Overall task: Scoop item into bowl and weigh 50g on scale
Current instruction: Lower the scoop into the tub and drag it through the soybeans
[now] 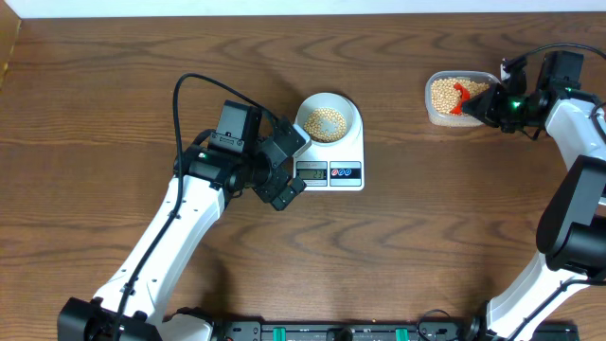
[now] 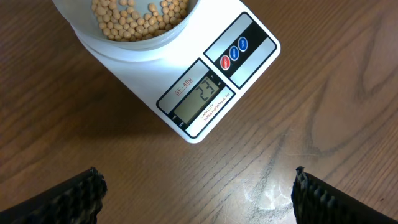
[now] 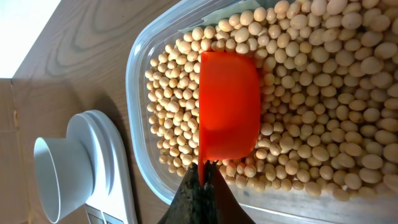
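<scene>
Clamped on an orange scoop [image 3: 229,106], the right gripper [image 3: 202,183] rests it among round tan beans [image 3: 323,124] in the tub [image 3: 138,81] at two o'clock; the left gripper [image 2: 198,190] gapes empty at eight o'clock of the scale [image 2: 193,53] and bowl [image 2: 134,46].

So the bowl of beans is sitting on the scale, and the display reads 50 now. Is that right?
Not quite. The bowl of beans does sit on the scale, but the display reads 23, not 50. The left wrist view shows the digits plainly.
</scene>
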You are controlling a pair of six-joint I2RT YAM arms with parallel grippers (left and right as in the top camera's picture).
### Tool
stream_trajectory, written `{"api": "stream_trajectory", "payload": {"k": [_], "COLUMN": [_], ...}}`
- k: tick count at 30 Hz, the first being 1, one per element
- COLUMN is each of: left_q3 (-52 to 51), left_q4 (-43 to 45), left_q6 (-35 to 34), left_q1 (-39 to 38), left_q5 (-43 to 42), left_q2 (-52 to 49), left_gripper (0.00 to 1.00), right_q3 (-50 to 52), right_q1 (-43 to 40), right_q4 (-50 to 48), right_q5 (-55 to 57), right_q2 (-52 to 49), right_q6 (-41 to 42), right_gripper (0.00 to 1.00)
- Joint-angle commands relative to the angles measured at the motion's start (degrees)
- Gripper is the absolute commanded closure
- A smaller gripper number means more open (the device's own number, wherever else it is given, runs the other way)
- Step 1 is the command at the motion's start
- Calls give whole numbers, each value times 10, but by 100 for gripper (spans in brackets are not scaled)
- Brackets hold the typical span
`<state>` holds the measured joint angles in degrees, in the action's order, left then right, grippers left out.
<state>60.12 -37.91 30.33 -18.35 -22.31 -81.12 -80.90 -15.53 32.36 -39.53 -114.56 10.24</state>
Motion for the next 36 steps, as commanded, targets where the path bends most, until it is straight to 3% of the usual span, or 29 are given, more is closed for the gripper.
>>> {"api": "stream_trajectory", "payload": {"k": [1,13,36], "left_q3": [13,13,13], "left_q4": [-2,-2,-2], "left_q6": [9,9,10], "left_q1": [-1,-1,-1], "left_q5": [1,1,1], "left_q2": [8,8,8], "left_gripper": [2,2,2], "right_q3": [5,5,3], "right_q1": [-10,-63,-69], "right_q4": [-2,0,-7], "right_q5": [-18,-141,-148], "right_q2": [-16,-16,-9], "right_q6": [5,-37,-30], "right_gripper": [99,99,99]}}
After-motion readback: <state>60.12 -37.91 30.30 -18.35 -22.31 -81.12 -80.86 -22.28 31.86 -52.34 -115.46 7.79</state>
